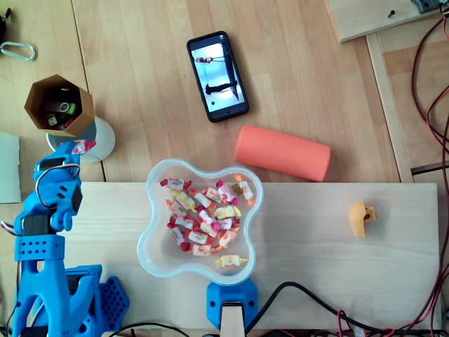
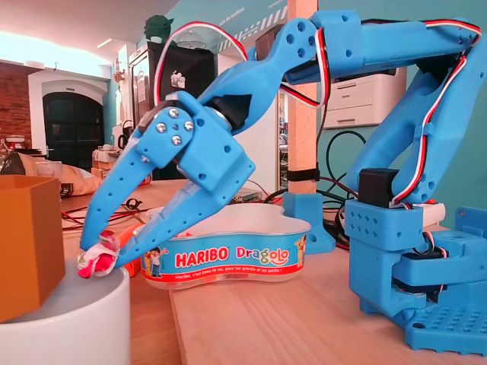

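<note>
1. The white cup (image 2: 65, 323) sits closest to the fixed view's lens, at bottom left, with a brown hexagonal holder (image 2: 27, 247) resting on top of it.
2. The blue gripper (image 2: 103, 255) pinches a pink-and-white wrapped candy (image 2: 94, 263) between its fingertips, right at the cup's rim. Whether the candy touches the rim cannot be told.
3. Behind the gripper, the clear bowl (image 2: 228, 255) carries a label reading "HARIBO Dragolo". The line beneath is too small to read.
4. In the overhead view the candy (image 1: 84, 146) lies over the cup's (image 1: 105, 140) lower part. The bowl (image 1: 142, 249), with its many wrapped sweets, stands well to the right.
5. A phone (image 1: 217, 76) and an orange cylinder (image 1: 283, 152) lie beyond the bowl.
</note>
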Motion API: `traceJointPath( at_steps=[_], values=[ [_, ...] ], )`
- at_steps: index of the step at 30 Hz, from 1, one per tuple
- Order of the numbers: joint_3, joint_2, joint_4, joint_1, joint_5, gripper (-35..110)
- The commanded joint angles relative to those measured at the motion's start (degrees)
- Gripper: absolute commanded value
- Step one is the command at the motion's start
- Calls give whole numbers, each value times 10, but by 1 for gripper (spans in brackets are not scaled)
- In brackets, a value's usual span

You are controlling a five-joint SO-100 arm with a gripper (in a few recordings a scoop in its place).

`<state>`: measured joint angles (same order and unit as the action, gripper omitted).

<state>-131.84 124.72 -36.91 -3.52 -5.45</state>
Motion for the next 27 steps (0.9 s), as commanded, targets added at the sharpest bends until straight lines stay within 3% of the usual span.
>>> traceJointPath(
  at_steps=[1,17,27],
  values=[
    [18,12,2,-13,-5,10],
    [18,18,2,-13,-5,11],
    [-78,265,-8,-48,5,11]
  ],
)
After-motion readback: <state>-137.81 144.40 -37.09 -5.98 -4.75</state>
